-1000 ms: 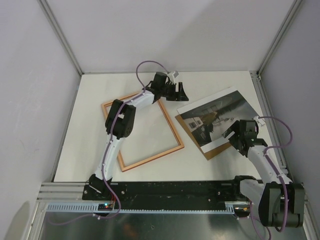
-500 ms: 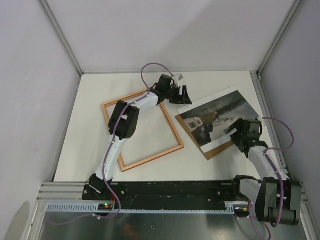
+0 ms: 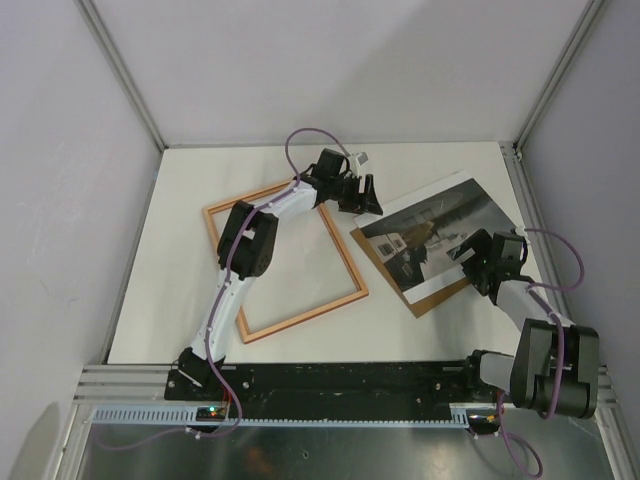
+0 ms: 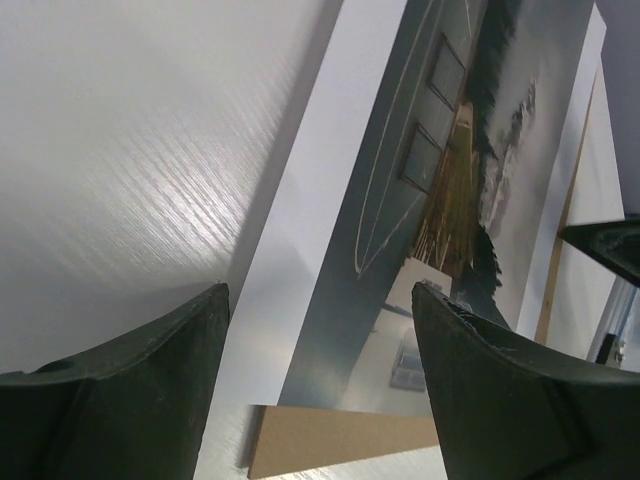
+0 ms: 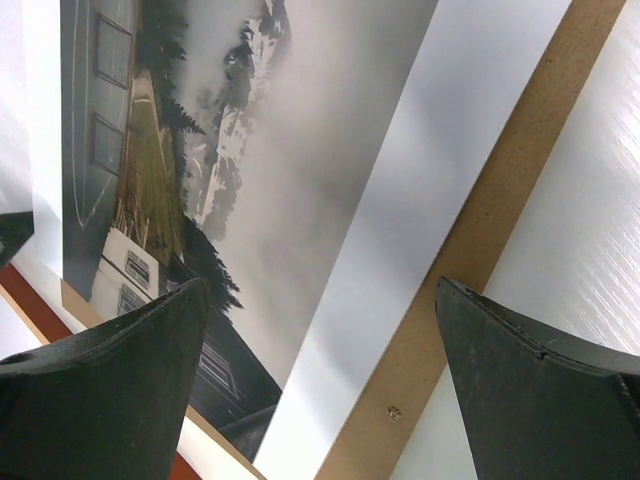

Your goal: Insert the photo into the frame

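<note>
The photo [image 3: 430,232], white-bordered with a dim grey-brown scene, lies on a brown backing board [image 3: 428,302] at the right of the table. The frame [image 3: 345,252] lies flat to its left, empty, pale orange wood showing. My left gripper [image 3: 361,202] is open and empty above the photo's far left corner; its wrist view shows the photo [image 4: 440,200] and a board corner [image 4: 340,440] between the fingers. My right gripper [image 3: 468,258] is open and empty over the photo's near right edge; its wrist view shows the photo [image 5: 300,150] and the board's edge [image 5: 480,270].
White table inside grey walls, with metal posts at the back corners. A red-orange bit of the frame [image 5: 20,295] shows at the lower left of the right wrist view. The right arm's base stands at the near right edge.
My left gripper has moved slightly closer to the photo's far left corner. My right gripper has moved further over the photo's near right edge.
</note>
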You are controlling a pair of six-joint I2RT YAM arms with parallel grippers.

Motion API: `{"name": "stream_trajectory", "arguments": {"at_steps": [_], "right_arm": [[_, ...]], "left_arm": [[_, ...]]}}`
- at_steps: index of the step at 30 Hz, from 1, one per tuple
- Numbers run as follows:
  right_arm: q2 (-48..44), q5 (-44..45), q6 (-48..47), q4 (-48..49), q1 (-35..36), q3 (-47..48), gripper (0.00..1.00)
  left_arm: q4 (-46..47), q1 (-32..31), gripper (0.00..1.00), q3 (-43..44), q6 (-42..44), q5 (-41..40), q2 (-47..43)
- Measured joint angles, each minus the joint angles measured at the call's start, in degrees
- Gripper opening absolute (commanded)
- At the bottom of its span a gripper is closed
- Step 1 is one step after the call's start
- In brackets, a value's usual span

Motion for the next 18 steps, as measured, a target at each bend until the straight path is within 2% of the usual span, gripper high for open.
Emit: {"name": "stream_trajectory", "arguments": {"at_steps": [12,18], "right_arm": [[8.41,-2.67,-2.05,4.39,-1.66,4.83,0.99],[11.61,-3.87,-3.21,5.64,-1.88,6.82,0.95]], "left_arm": [[-4.17,0.72,0.67,0.37,0.85,3.61,0.11],[-6.08,1.79,0.6,0.37,0.26,4.96,0.11]]}}
